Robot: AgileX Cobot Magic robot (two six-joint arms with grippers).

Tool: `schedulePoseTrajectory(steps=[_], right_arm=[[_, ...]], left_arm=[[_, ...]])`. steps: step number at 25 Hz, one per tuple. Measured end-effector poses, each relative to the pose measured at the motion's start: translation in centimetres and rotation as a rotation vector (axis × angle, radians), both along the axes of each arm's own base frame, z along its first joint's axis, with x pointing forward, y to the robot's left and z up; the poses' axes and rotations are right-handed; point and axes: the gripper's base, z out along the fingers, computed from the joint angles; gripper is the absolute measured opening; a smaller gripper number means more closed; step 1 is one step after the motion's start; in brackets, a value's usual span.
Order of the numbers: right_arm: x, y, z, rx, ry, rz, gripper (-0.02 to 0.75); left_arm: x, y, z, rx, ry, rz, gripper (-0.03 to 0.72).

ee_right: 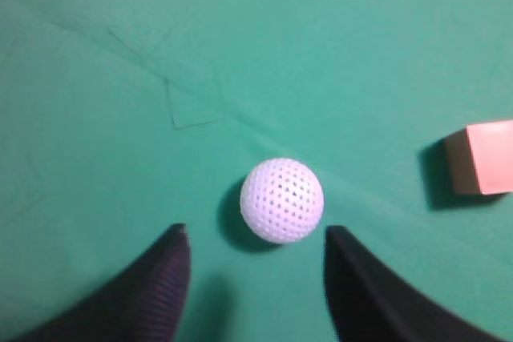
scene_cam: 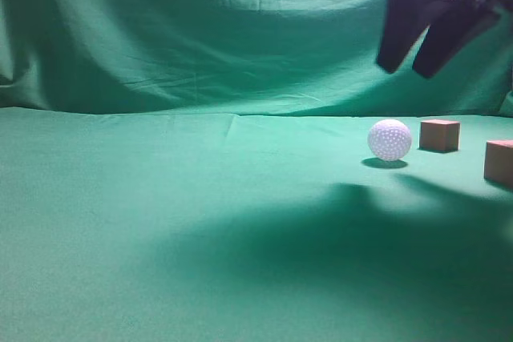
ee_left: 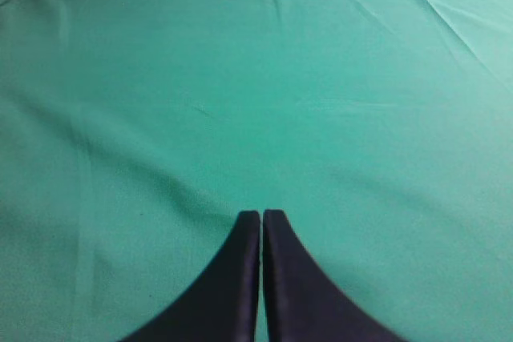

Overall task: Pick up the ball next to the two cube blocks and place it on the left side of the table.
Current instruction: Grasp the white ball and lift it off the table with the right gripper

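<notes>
The white dimpled ball [scene_cam: 389, 139] rests on the green table [scene_cam: 160, 222] at the right, just left of two reddish-brown cubes [scene_cam: 439, 134] [scene_cam: 499, 162]. My right gripper [scene_cam: 405, 70] hangs open in the air above the ball and cubes. In the right wrist view the ball [ee_right: 282, 200] lies just ahead of the gap between the open gripper's [ee_right: 255, 234] fingertips, untouched, with one cube [ee_right: 481, 158] to its right. My left gripper [ee_left: 262, 215] is shut and empty over bare green cloth; it does not show in the exterior view.
A draped green backdrop [scene_cam: 200, 30] rises behind the table. The right arm casts a broad shadow [scene_cam: 337, 246] on the cloth in front of the ball. Faint creases [ee_right: 184, 110] run across the cloth.
</notes>
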Motion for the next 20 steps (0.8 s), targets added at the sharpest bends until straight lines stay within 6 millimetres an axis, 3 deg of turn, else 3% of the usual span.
schedulePoseTrajectory(steps=[2,4,9,13,18,20], right_arm=[[0.9,0.4,-1.0,0.001,0.006,0.007,0.554],[1.7,0.6,-2.0,-0.009,0.005,0.01,0.645],[2.8,0.8,-4.9,-0.032,0.023,-0.003,0.645],[3.2,0.9,-6.5,-0.046,0.043,-0.011,0.496],[3.4,0.9,-6.9,-0.052,0.023,-0.008,0.324],[3.5,0.9,-6.8,-0.051,0.019,-0.006,0.333]], left_arm=[[0.0,0.0,0.0,0.0,0.0,0.0,0.0],[0.0,0.0,0.0,0.0,0.0,0.0,0.0],[0.0,0.0,0.0,0.0,0.0,0.0,0.0],[0.0,0.0,0.0,0.0,0.0,0.0,0.0],[0.0,0.0,0.0,0.0,0.0,0.0,0.0],[0.0,0.0,0.0,0.0,0.0,0.0,0.0]])
